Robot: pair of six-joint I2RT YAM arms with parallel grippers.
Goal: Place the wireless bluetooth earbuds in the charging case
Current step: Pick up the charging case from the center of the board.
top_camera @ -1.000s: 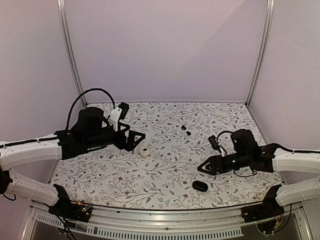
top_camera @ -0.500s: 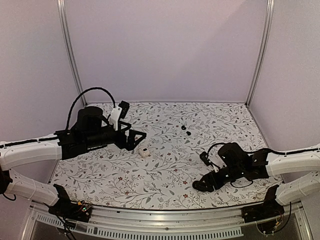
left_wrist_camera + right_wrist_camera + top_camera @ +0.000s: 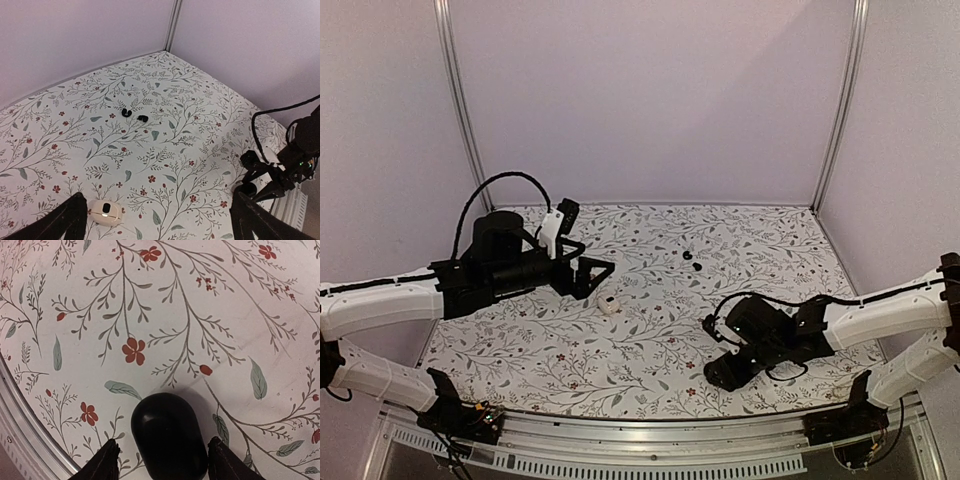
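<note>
Two tiny black earbuds lie side by side on the floral table, mid-back; the left wrist view shows them too. The black oval charging case lies shut near the front edge. My right gripper is low over it, open, one fingertip on each side of the case, a thin gap showing on the left. From above, that gripper hides most of the case. My left gripper hovers open and empty over the left middle of the table.
A small white case sits on the table just below the left gripper, also visible at the left finger. The metal rail of the table's front edge runs close to the black case. Purple walls enclose the back and sides.
My right arm swung forward and down toward the front edge, onto the black case, and its jaws narrowed a little around it. The left arm has barely moved.
</note>
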